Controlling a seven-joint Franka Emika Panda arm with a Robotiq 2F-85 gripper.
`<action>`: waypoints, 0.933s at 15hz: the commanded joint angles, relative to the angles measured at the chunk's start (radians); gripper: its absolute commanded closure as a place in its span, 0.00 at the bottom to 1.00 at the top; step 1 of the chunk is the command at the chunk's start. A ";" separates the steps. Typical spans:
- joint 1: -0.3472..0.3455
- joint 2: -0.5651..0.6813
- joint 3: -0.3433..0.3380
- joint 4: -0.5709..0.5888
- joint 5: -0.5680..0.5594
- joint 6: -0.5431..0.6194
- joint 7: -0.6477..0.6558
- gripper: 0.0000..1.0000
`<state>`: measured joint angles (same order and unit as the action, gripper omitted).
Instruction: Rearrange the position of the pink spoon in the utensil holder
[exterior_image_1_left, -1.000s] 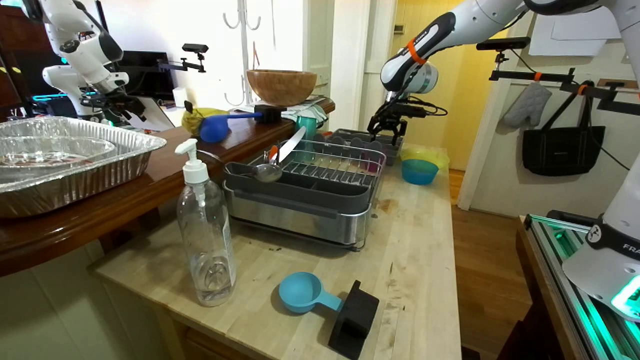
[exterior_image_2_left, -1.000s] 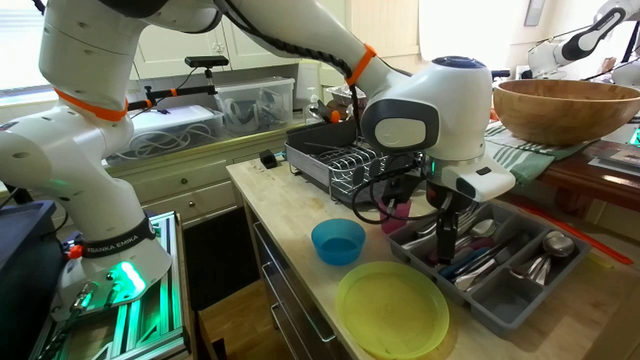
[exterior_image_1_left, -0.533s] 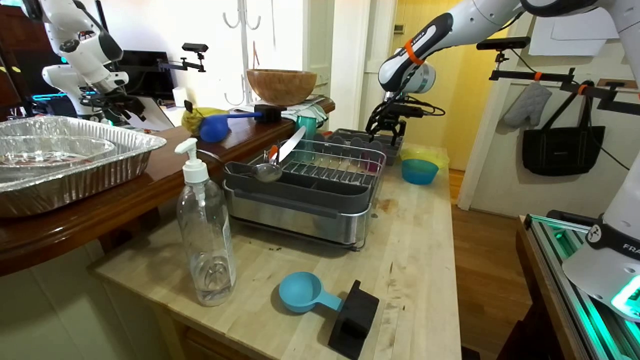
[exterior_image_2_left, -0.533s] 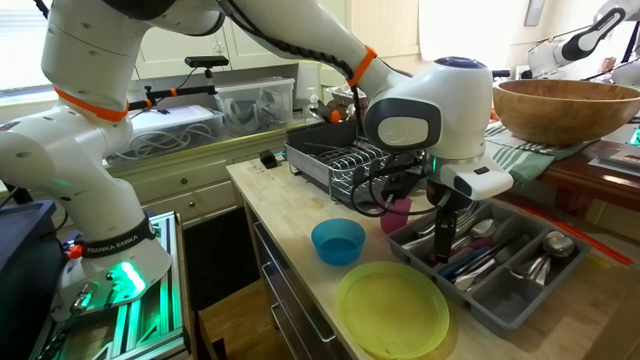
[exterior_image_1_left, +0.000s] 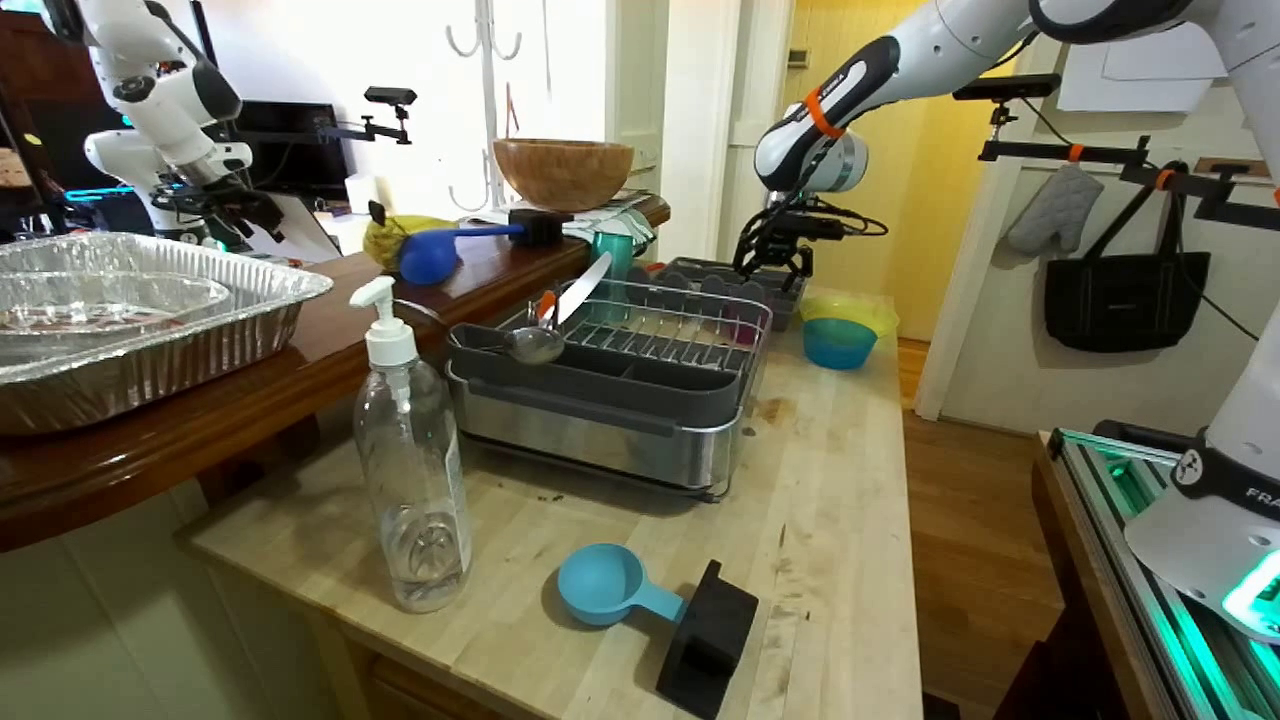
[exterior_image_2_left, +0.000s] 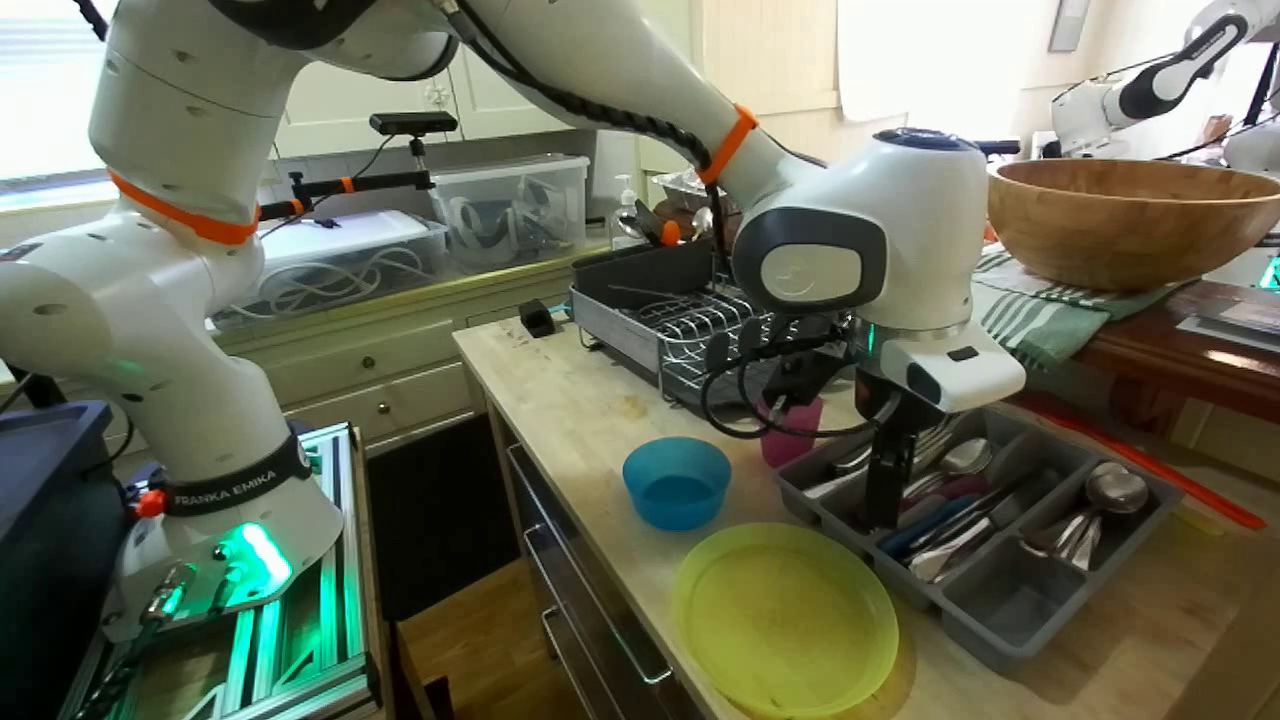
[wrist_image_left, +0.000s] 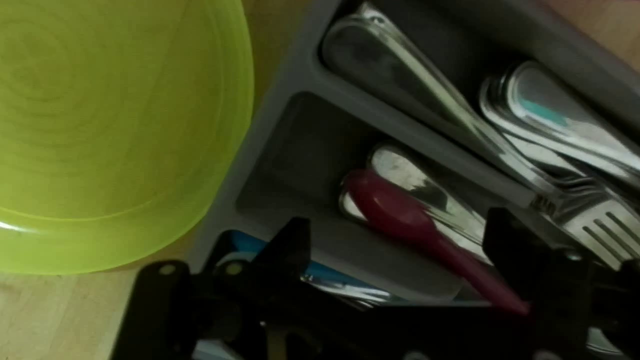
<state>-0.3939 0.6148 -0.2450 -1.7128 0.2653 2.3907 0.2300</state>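
it is a kitchen, shown by a rectangular grey metal dish rack (exterior_image_1_left: 600, 442), a compartmented grey plastic cutlery tray (exterior_image_2_left: 1010, 595), cream wooden drawers (exterior_image_2_left: 318, 383) and a hanging quilted grey oven mitt (exterior_image_1_left: 1056, 210).

blue bowl (exterior_image_2_left: 677, 484) near yellow plate (exterior_image_2_left: 785, 620) | wooden bowl (exterior_image_2_left: 1130, 235) | upright pump bottle (exterior_image_1_left: 412, 480)

Base (exterior_image_2_left: 225, 525): upright, a green light (exterior_image_2_left: 262, 557) glowing low on it
Upper arm (exterior_image_2_left: 185, 90): rising above the base
Forearm (exterior_image_2_left: 640, 75): sloping downward in both exterior views
Wrist (exterior_image_2_left: 935, 240): bent at the forearm's low end
Gripper (wrist_image_left: 398, 227): hanging beneath the wrist, pointing down
Fingers (wrist_image_left: 294, 242): spread well apart in the wrist view, a wide gap between their tips
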 joint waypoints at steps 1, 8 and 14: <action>0.020 0.052 -0.018 0.042 -0.032 -0.030 0.042 0.06; 0.030 0.071 -0.026 0.055 -0.066 -0.039 0.055 0.06; 0.038 0.068 -0.026 0.058 -0.076 -0.064 0.057 0.00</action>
<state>-0.3695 0.6570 -0.2621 -1.6825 0.2049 2.3720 0.2572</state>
